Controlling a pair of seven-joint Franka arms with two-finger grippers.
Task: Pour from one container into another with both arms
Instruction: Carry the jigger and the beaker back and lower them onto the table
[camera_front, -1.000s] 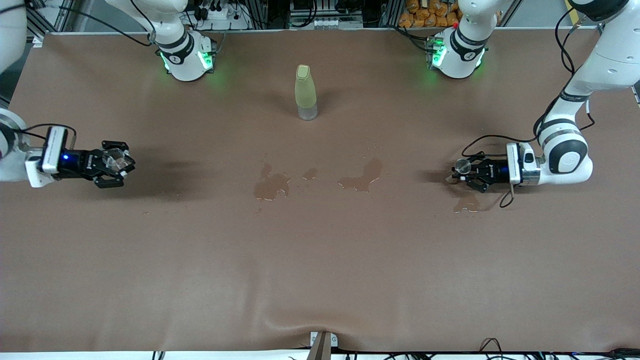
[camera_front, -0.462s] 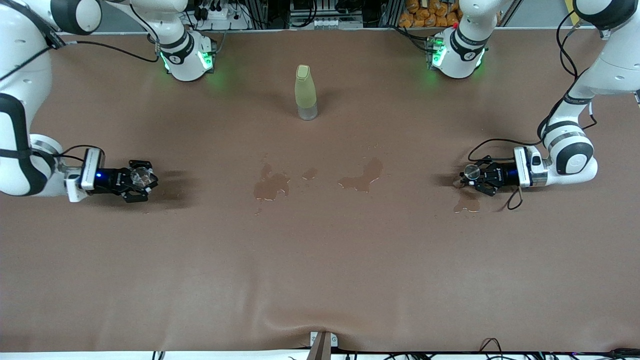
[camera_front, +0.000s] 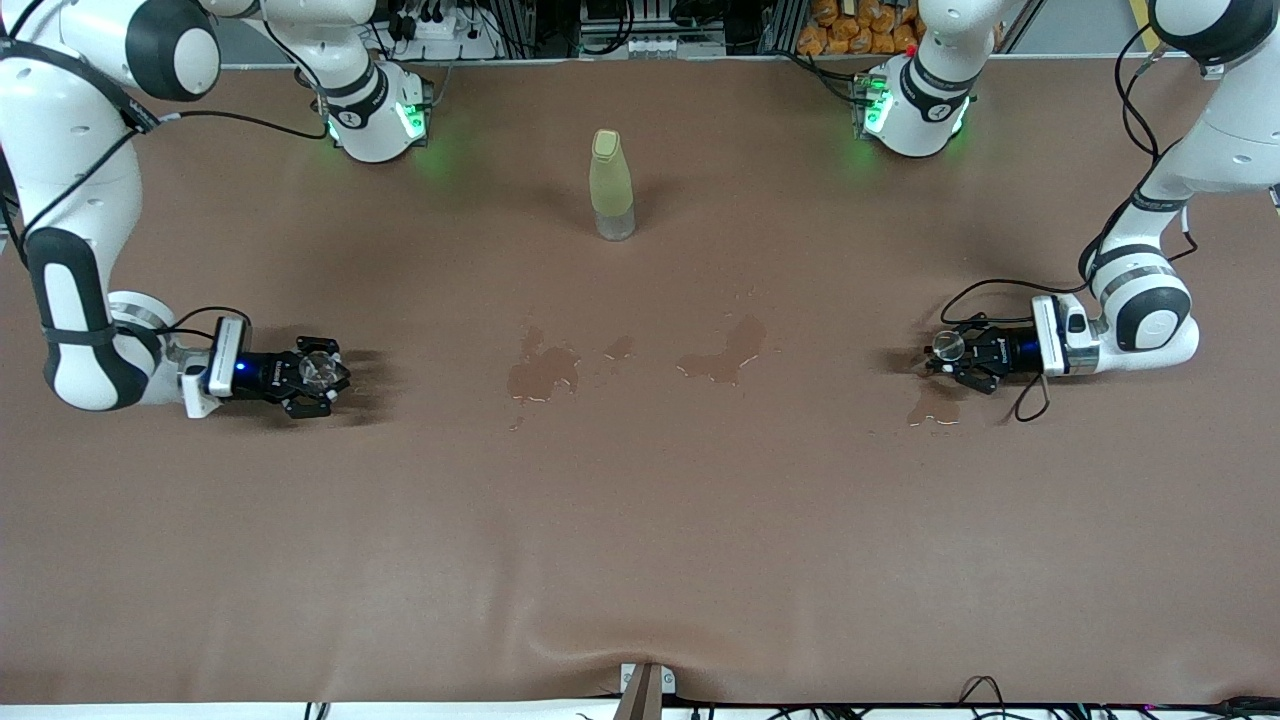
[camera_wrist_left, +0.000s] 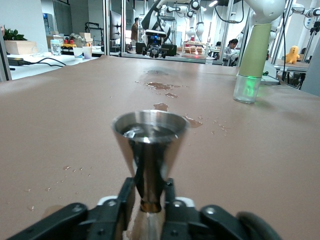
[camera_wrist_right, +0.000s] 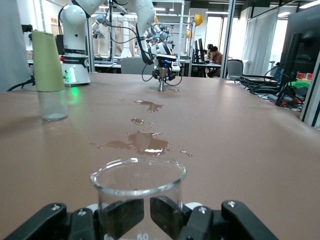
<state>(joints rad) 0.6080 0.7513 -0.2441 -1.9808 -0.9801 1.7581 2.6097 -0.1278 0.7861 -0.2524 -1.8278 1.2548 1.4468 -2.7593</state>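
1. My right gripper (camera_front: 322, 372) sits low over the table's right-arm end, fingers clamped on a clear glass beaker (camera_wrist_right: 137, 192), which stands upright.
2. My left gripper (camera_front: 950, 352) is low over the left-arm end, fingers pinching the stem of an upright steel jigger (camera_wrist_left: 149, 150).
3. Wet puddles (camera_front: 545, 372) mark the brown table (camera_front: 640, 540) between them.
4. At twelve o'clock from the puddles stands a pale green bottle (camera_front: 610, 185).

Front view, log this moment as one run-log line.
left gripper: fingers around metal jigger | right gripper: shut on glass beaker | bottle: upright | spills: on table
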